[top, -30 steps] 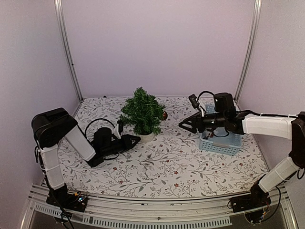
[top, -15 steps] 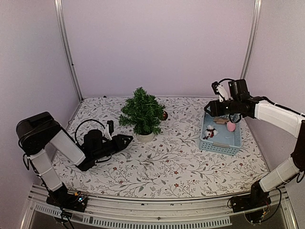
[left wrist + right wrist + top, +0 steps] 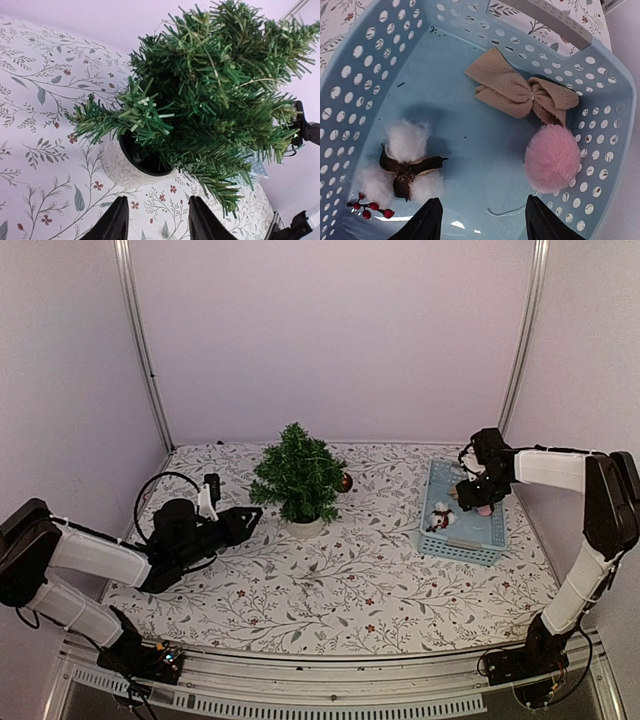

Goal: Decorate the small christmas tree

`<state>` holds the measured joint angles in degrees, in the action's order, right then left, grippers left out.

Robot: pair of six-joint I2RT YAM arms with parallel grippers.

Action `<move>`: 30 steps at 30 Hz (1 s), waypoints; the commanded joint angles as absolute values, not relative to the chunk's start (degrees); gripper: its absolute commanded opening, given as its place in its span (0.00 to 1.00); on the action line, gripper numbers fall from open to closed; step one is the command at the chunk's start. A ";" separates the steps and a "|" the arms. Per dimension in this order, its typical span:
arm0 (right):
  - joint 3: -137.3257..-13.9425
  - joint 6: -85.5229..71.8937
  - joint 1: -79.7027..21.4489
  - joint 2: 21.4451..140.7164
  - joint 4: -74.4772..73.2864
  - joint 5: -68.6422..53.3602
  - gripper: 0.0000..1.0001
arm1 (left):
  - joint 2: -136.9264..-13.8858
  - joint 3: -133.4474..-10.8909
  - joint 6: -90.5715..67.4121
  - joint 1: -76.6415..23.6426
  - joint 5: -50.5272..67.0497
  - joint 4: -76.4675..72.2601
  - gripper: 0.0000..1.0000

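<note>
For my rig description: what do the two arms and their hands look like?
The left arm and right arm have white shells on the links and black joints. The left hand and right hand are black and taper to narrow tips. A black cable loops over each wrist.

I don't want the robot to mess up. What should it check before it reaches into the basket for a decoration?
1. Right gripper open and empty: ok.
2. Right gripper over the blue basket: ok.
3. Pink pom-pom uncovered: ok.
4. Pom-pom centred between the fingers: not ok, it lies by one finger.
5. Small christmas tree upright in its pot: ok.
6. Left gripper open, apart from the tree: ok.
</note>
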<state>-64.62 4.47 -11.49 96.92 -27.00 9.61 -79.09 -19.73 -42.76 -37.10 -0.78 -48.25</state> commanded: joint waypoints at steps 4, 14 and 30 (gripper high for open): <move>-67.49 5.50 -11.11 101.34 -26.98 19.57 0.60 | -77.95 -20.03 -39.71 -36.74 -2.39 -44.01 0.43; -68.86 4.81 -10.09 105.86 -25.61 26.14 0.63 | -77.61 -19.95 -39.73 -36.74 -2.11 -44.54 0.42; -72.81 5.19 -9.00 112.98 -23.91 24.03 0.42 | -76.74 -20.17 -38.89 -36.65 -2.81 -44.06 0.43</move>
